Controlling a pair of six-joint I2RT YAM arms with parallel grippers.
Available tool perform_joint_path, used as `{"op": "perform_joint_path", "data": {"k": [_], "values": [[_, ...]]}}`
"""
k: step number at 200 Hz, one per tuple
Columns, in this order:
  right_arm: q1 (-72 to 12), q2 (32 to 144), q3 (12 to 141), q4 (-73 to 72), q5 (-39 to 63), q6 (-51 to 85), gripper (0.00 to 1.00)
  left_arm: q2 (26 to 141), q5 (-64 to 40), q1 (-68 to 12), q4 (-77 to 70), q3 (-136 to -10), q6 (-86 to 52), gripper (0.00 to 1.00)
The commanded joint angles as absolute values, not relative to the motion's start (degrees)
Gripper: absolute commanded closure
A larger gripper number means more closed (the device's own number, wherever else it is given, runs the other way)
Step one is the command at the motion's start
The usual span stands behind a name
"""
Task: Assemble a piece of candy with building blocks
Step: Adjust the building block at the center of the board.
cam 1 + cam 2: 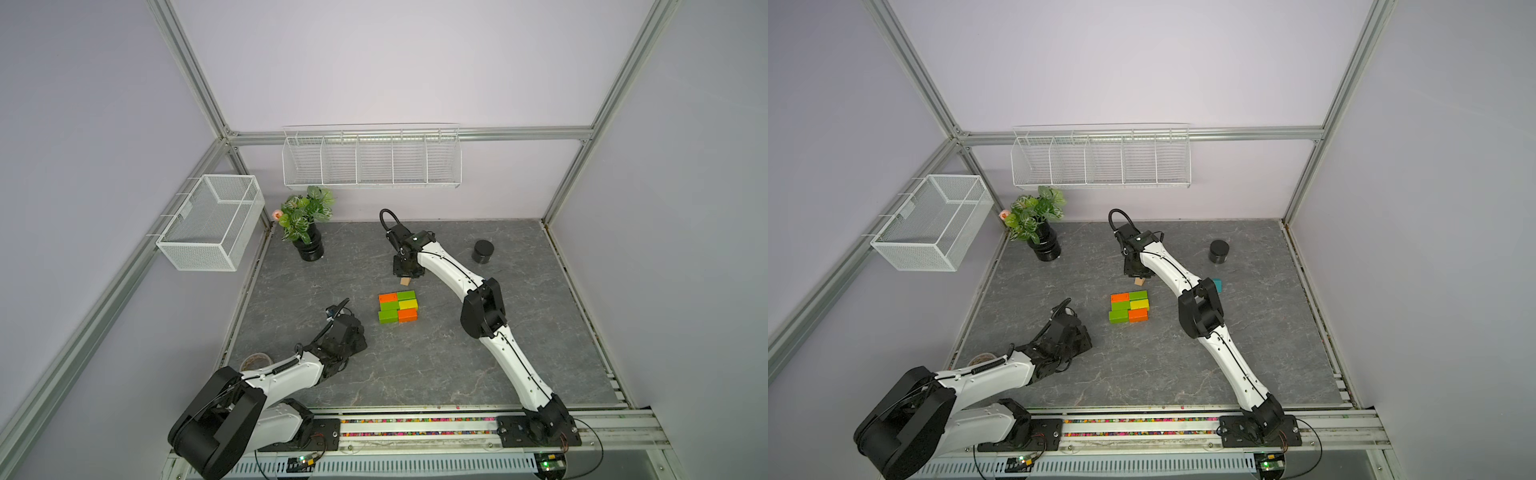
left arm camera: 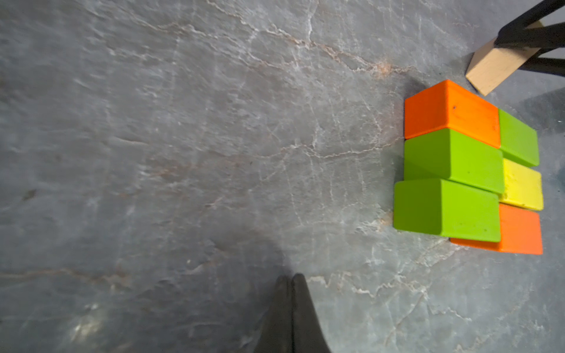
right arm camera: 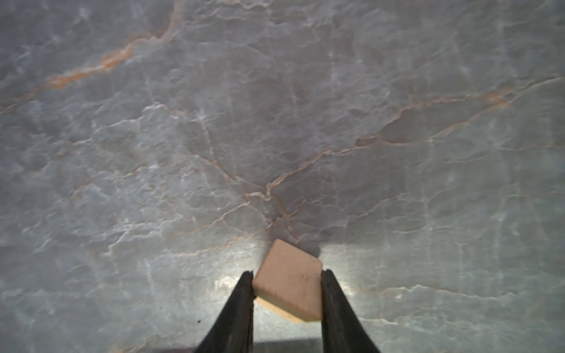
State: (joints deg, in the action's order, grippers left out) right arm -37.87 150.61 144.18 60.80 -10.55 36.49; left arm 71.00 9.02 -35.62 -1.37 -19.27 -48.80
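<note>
Six glossy painted rectangular bricks (image 1: 397, 306), three green, two orange and one yellow, lie packed two by three on the veined grey stone-look tabletop (image 1: 415, 365). The right gripper (image 3: 287, 275) pinches the bare-wood tan triangle (image 3: 289, 288) between tapered black fingers, near the rectangle's far end but not touching it. The left gripper (image 2: 291, 278), fingers pressed together, holds nothing. In a top view the teal triangle (image 1: 1217, 284) peeks from behind the right arm (image 1: 1200, 311). A black round jar (image 1: 483, 251) stands well apart.
</note>
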Motion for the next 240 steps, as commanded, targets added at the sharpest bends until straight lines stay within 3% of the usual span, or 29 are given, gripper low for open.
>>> {"op": "perform_joint_path", "data": {"k": [1,41,100,131,164,240], "values": [[-37.56,142.19,133.72,48.08,-4.75,35.02,0.93,73.73,7.21,-35.38,5.01,-18.52,-48.26,1.0],[-31.68,130.11,101.45,6.59,18.93,46.26,0.93,75.1,6.81,-35.35,5.1,-19.24,-48.21,1.0],[-27.04,136.81,97.17,-18.73,36.65,61.05,0.88,76.81,5.98,-35.38,5.0,-20.28,-48.35,1.0],[-26.65,139.98,103.35,-5.84,38.32,53.39,0.82,76.48,5.97,-35.33,5.67,-20.51,-48.4,1.0],[-26.66,137.65,105.52,10.29,31.6,42.22,0.65,76.49,6.06,-35.33,5.67,-20.65,-48.43,1.0],[-26.95,140.76,113.98,32.29,23.01,29.39,0.55,78.92,5.27,-35.35,4.57,-21.17,-48.25,1.0]]}}
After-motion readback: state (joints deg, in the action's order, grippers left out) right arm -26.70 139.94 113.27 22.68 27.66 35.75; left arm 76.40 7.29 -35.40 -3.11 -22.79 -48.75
